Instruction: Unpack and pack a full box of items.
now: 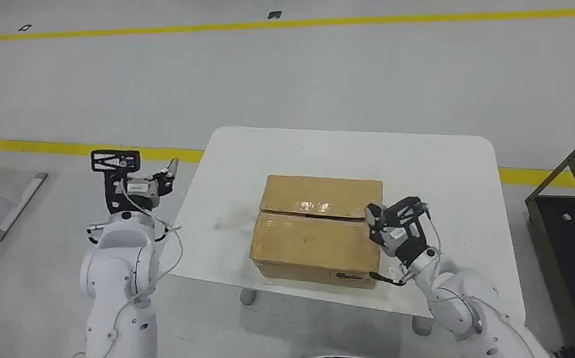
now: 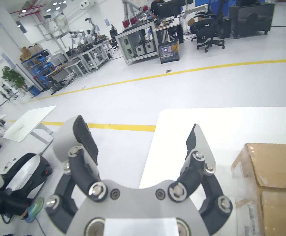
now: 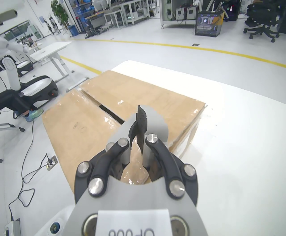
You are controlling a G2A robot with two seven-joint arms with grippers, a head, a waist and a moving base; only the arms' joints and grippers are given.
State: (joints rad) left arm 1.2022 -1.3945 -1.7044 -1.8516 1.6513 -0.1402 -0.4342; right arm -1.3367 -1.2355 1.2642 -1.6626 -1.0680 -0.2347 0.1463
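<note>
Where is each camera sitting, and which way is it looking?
Top view: above the arms, looking down at the table and box; both arms show.
Left wrist view: on the left arm, facing the table edge and room; open left gripper shows.
Right wrist view: on the right arm, facing across the box; shut right gripper shows.
All three share the box.

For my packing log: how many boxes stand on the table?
1. The box lies on the table, nearer its robot-side edge, its top closed. Anything inside is hidden.
</note>
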